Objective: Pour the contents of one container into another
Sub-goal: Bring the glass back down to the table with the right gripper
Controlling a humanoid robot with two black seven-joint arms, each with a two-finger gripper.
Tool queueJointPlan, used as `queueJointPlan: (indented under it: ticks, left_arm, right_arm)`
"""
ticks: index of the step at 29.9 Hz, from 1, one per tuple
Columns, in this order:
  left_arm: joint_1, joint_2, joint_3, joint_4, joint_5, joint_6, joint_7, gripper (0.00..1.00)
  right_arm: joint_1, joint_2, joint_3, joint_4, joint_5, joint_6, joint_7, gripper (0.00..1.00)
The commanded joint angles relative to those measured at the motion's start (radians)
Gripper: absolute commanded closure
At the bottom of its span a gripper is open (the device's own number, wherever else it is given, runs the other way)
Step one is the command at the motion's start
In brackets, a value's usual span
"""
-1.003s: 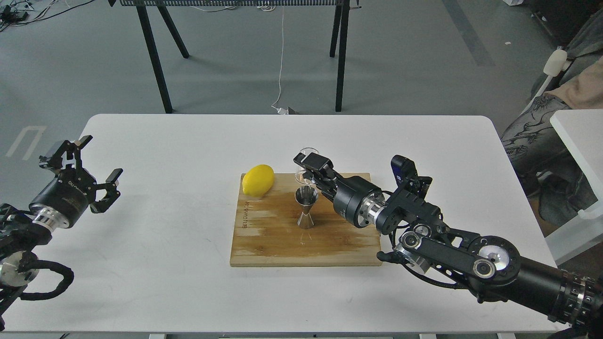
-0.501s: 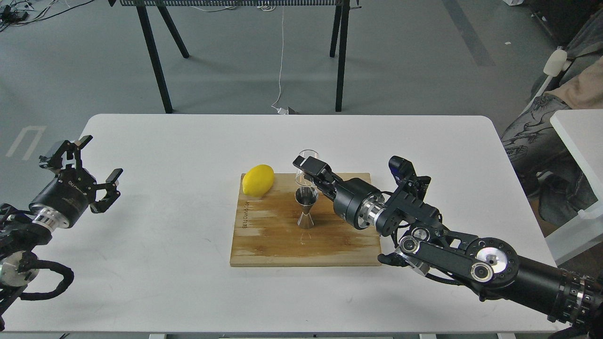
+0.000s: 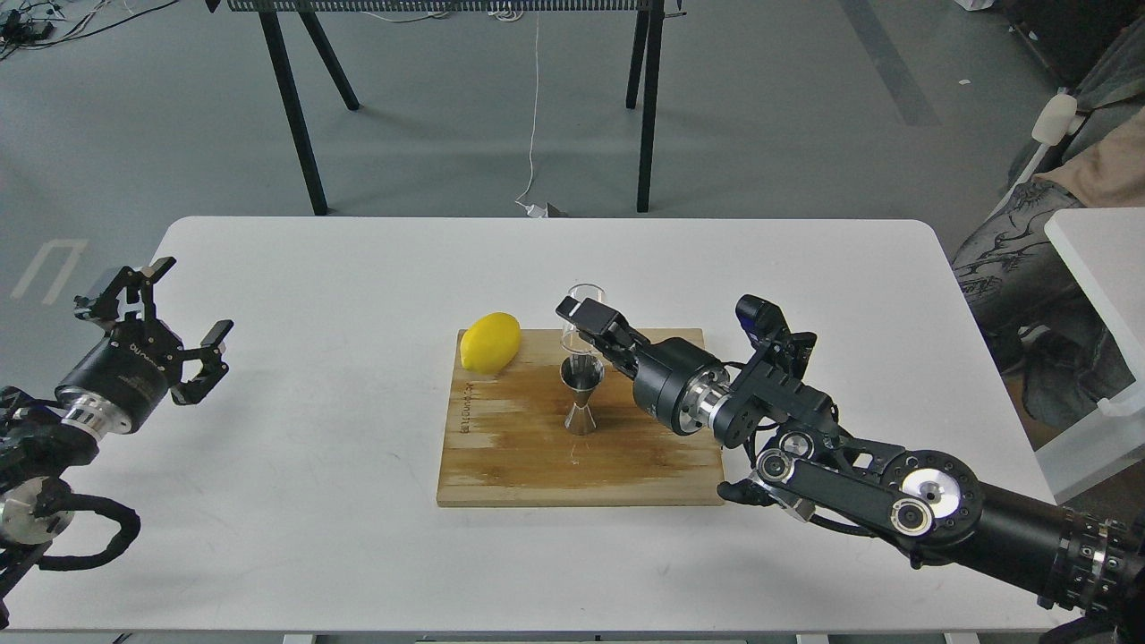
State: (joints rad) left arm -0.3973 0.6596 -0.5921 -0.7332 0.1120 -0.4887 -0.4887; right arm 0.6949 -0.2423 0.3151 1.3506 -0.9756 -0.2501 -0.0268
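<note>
The clear glass cup [image 3: 581, 313] is held tipped well over just behind and above the steel jigger [image 3: 581, 394], with my right gripper [image 3: 592, 329] shut on it from the right. The hourglass-shaped jigger stands upright in the middle of the wooden board [image 3: 528, 447]. Part of the cup's lower body is hidden by the black fingers. Far to the left, my left gripper [image 3: 170, 313] hovers over the table edge, open and holding nothing.
A yellow lemon [image 3: 490, 342] lies on the board's back left corner. The board sits on a white table [image 3: 313, 402]. Black table legs stand on the floor behind, and another white table's corner shows at the right.
My right gripper has come down slightly with the cup. The left arm has stayed still.
</note>
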Motion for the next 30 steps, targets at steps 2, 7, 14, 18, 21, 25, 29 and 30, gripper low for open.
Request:
queueJointPlan:
  ticks: [2,7,14,18,21,25,29,30]
  left_arm:
    - [0.0,0.0,0.0,0.0,0.0,0.0,0.0,0.01]
    - [0.0,0.0,0.0,0.0,0.0,0.0,0.0,0.01]
    - [0.002,0.0,0.0,0.0,0.0,0.0,0.0,0.01]
    - [0.002,0.0,0.0,0.0,0.0,0.0,0.0,0.01]
    - [0.003,0.0,0.0,0.0,0.0,0.0,0.0,0.01]
    - [0.003,0.0,0.0,0.003,0.0,0.0,0.0,0.01]
    - [0.002,-0.002,0.002,0.008,0.0,0.0,0.0,0.01]
    - [0.002,-0.002,0.002,0.008,0.0,0.0,0.0,0.01]
  right_arm:
    - [0.009,0.0,-0.018,0.001,0.0,0.0,0.001,0.64]
    - [0.011,0.0,-0.022,0.001,0.002,0.0,0.001,0.64]
    - [0.002,-0.008,0.004,0.01,0.038,-0.008,-0.002,0.63]
    - [-0.018,-0.011,0.079,0.038,0.171,-0.006,-0.001,0.63]
    - [-0.066,-0.005,0.168,0.068,0.286,-0.006,0.001,0.64]
    - [-0.144,0.008,0.316,0.099,0.428,-0.009,-0.001,0.64]
    - [-0.259,0.031,0.516,0.127,0.593,-0.011,-0.002,0.64]
    - [-0.285,0.038,0.568,0.13,0.636,-0.011,-0.004,0.64]
